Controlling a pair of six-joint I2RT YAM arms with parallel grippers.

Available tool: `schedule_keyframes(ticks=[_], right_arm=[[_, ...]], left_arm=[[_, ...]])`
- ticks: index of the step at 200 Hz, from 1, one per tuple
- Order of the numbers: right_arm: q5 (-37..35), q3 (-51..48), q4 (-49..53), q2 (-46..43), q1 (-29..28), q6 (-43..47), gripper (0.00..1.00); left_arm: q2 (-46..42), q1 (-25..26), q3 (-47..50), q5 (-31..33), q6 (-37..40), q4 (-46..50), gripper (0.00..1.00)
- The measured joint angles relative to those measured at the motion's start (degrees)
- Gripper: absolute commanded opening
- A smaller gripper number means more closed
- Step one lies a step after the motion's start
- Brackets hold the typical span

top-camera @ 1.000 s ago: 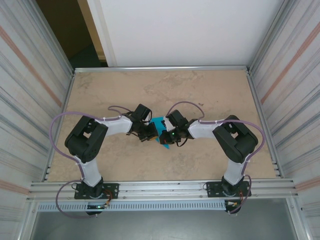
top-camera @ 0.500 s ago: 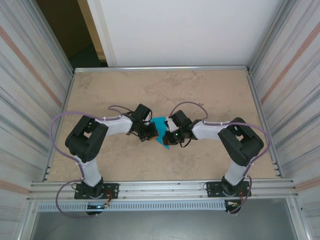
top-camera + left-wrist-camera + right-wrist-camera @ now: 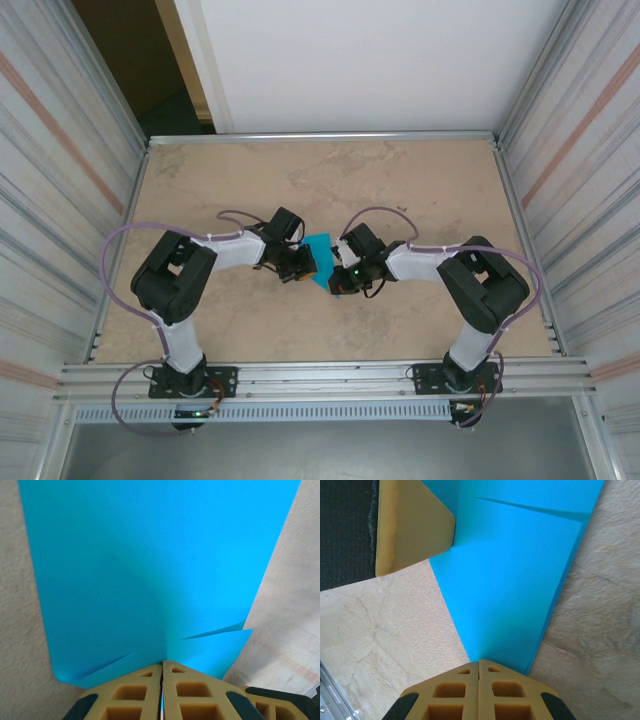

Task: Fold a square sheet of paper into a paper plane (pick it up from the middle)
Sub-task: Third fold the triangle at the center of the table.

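Note:
The paper plane (image 3: 319,248) is a bright teal sheet folded into a narrow pointed shape with layered flaps, lying on the table between the two arms. My left gripper (image 3: 304,266) (image 3: 162,663) is shut on its wide end, and a sliver of teal shows between the pads. In the right wrist view the paper plane (image 3: 515,575) tapers to a point that ends at my right gripper (image 3: 479,662) (image 3: 337,287). That gripper is shut, its tips on the point. One left finger (image 3: 412,527) rests against the left edge.
The beige stone-patterned table (image 3: 420,190) is framed by metal rails and corrugated side walls (image 3: 575,150). Both arms bend inward and meet near the table's middle, with purple cables looping over them.
My right gripper has slid along the paper toward its pointed near end, uncovering more teal. The left gripper has kept its grip and place.

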State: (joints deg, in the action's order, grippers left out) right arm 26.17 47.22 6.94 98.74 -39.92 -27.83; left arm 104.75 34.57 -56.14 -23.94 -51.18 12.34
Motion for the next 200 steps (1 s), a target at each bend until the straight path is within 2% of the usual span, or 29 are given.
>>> schedule_keyframes(ticks=[115,168,200], right_arm=[[-0.59,-3.72,0.04,-3.23,0.22,0.02,0.02],[-1.36,-7.54,1.14,-12.2,0.0,-0.09,0.04],[-2.12,-5.46,0.66,-11.85,-0.74,-0.37,0.03]], left_arm=[[0.22,0.0,-0.37,-0.07,0.37,0.48,0.1],[0.42,-0.07,-0.52,-0.42,0.48,0.46,0.1],[0.59,-0.04,-0.87,-0.46,0.59,0.7,0.1]])
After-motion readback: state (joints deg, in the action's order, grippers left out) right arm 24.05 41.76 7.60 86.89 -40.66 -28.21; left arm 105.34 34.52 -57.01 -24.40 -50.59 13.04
